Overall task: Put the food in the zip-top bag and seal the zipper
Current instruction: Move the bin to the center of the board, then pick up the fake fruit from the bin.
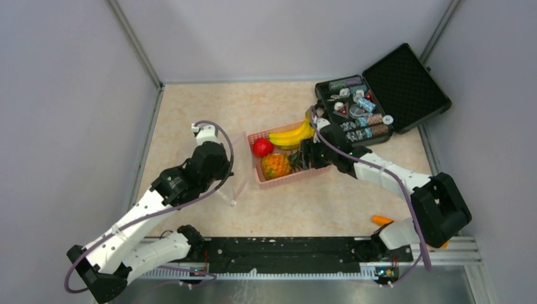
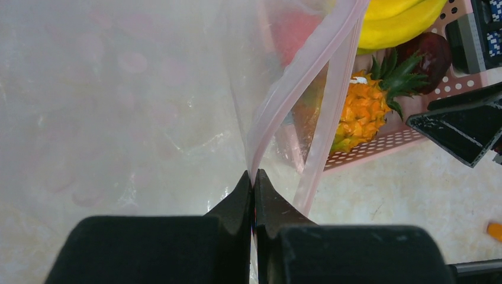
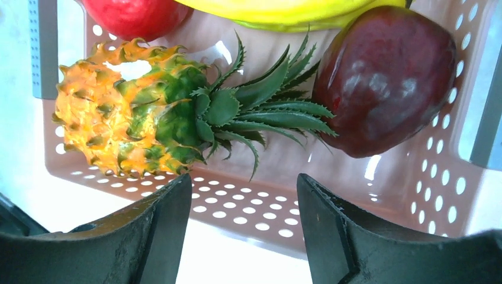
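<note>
Stock at this moment, as I read it from my station. Left hand: pinched fully together on the zipper, holding the zip-top bag up off the bench just left of the pink basket, its mouth parted and turned toward the basket. Right hand: fingers partly open, holding nothing, poised over the basket's near wall. Food, all four pieces in the basket: pineapple lying on its side, leaves pointing at the maroon fruit; red fruit and banana bunch along the far side. I see nothing inside the bag. Also present: open black case far right, orange stick near right, neither wanted. Step in hand, by my judgement: first pick. Next I would lower the right hand over the pineapple's body, since the leaves look too thin to grip, close, lift, and carry it left into the bag's mouth.
</note>
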`<state>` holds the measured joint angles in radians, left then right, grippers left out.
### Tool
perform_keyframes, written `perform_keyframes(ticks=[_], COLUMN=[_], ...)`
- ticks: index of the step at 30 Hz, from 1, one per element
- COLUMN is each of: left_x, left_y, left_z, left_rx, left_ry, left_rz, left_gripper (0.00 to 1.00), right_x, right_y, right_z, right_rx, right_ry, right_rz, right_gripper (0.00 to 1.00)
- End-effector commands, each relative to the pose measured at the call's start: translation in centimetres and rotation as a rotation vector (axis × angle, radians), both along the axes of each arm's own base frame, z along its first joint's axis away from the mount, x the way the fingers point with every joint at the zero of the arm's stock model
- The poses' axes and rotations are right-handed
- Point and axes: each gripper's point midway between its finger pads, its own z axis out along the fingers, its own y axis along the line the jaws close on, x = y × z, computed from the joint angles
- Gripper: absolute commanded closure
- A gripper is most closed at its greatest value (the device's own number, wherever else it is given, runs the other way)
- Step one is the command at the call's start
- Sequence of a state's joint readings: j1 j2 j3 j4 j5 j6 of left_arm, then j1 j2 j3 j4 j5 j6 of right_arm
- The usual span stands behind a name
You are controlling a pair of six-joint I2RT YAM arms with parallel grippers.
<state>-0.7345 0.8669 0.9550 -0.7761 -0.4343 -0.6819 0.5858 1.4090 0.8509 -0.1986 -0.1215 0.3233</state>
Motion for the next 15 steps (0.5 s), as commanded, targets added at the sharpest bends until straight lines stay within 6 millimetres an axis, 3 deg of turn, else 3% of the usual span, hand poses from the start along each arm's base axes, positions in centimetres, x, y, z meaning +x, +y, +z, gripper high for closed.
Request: perform_keyframes(ticks=[1, 3, 7, 13, 15], left_x=[0.5, 0.4, 0.6, 0.6, 0.6], left_y=[-1.1, -1.0, -1.2, -1.7, -1.7], left_z=[0.7, 0.7, 0.8, 0.6, 0.4], left_rx=[-0.048, -0.047, -0.057, -0.062, -0.053], left_ry=[-0.020, -0.021, -0.028, -0.016, -0.012], left_rz=[-0.020, -0.019, -0.023, -0.039, -0.043], left_gripper=[1.00, 1.00, 1.00, 1.00, 1.00], right_x=[1.7, 2.5, 3.6, 4.8, 4.6], right_y=[1.3, 2.5, 2.7, 1.1, 1.4], right_z=[3.3, 4.8, 3.9, 3.0, 2.4], right_rx=[0.201, 0.342, 0.475, 0.494, 0.451], right_ry=[-0.046, -0.052, 0.068, 0.112, 0.158], right_rz=[-0.156, -0.222, -0.436, -0.752, -0.761], right_gripper=[0.34, 0.34, 0.35, 0.37, 0.37])
